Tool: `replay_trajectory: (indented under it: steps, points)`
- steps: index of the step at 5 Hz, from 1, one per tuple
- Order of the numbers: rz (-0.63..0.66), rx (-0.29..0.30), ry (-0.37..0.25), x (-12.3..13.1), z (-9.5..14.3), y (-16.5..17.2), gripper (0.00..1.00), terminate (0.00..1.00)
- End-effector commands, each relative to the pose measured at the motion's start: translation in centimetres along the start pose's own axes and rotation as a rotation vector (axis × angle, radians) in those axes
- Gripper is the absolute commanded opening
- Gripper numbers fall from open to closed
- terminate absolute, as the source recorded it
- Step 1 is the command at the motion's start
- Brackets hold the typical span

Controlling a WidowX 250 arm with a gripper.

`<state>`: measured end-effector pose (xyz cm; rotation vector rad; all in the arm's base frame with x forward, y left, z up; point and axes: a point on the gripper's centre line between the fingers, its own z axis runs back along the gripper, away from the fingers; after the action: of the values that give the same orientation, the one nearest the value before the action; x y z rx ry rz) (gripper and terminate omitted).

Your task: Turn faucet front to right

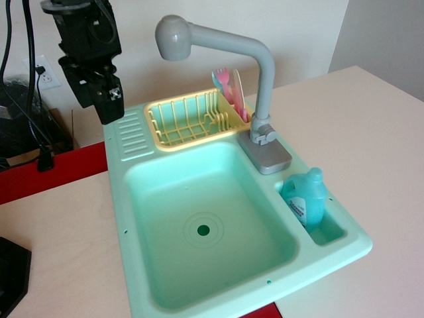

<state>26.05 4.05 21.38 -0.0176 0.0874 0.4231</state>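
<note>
The grey toy faucet (262, 73) stands on its rectangular base (266, 154) at the right rim of the mint green sink (132, 199). Its spout bends left and ends in a round head (173, 38) above the yellow dish rack (189, 120). My black gripper (108, 106) hangs at the upper left, above the sink's back left corner, left of the faucet head and apart from it. Its fingers look closed together and hold nothing.
The yellow dish rack holds pink and blue utensils (225, 83) and a plate. A teal soap bottle (306, 197) sits in the sink's right side pocket. Black cables (30, 99) hang at the far left. A black object (12, 275) lies at the lower left edge.
</note>
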Motion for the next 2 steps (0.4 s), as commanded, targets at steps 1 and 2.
replay_trajectory:
  steps: [1, 2]
  points:
    - [0.0, 0.0, 0.0, 0.0, 0.0, 0.0, 1.0, 0.0]
    - [0.017, -0.007, -0.009, 0.78, -0.07, 0.22, 1.0, 0.0]
